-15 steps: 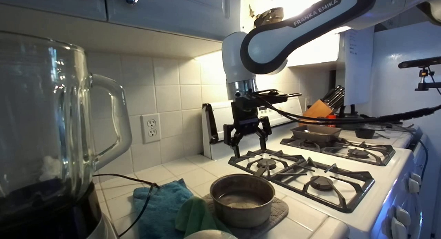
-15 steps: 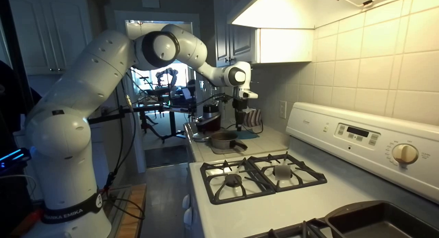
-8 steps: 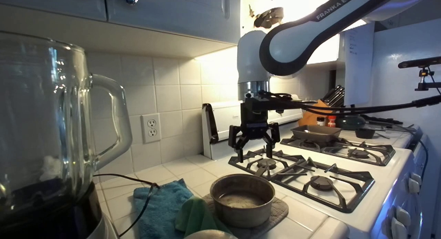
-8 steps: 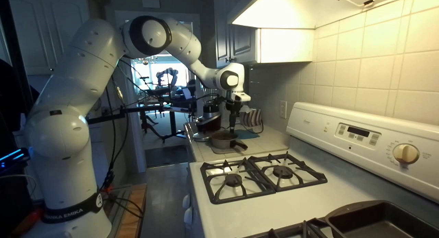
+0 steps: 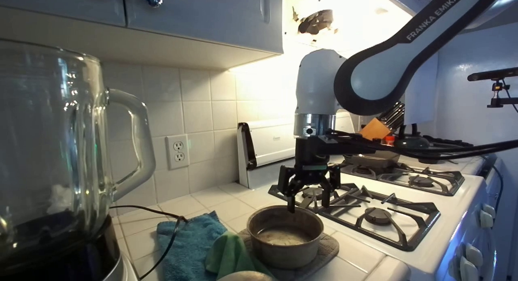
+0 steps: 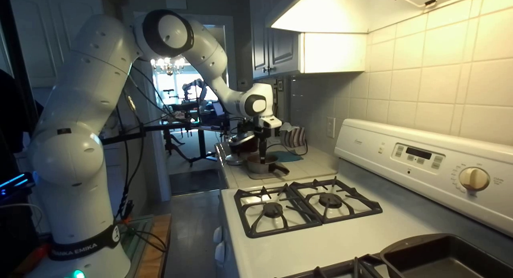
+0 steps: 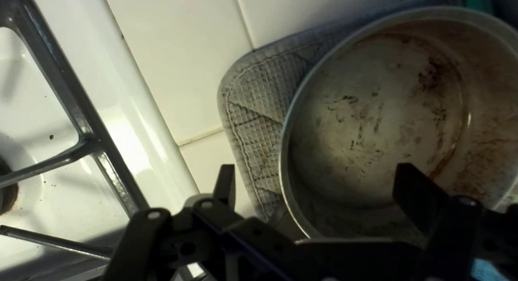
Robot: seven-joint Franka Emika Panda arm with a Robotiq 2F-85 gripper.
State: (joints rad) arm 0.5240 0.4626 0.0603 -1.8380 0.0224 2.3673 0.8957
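The glossy, rounded white robot arm (image 6: 80, 89) is dotted with oval recesses (image 6: 105, 102) and wears a broad black joint ring (image 6: 152, 31). Pale "FRANKA EMIKA" lettering (image 5: 432, 18) marks its black edging (image 5: 342, 86) and black base band (image 6: 104, 239). A silver metal collar (image 5: 323, 125) meets the angular black gripper (image 5: 308, 207), which has round, silvery screw heads (image 7: 153, 215); black cables (image 5: 499, 144) attach above.

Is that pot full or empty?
It looks empty: seen from above in the wrist view, the pot shows a bare, stained bottom.
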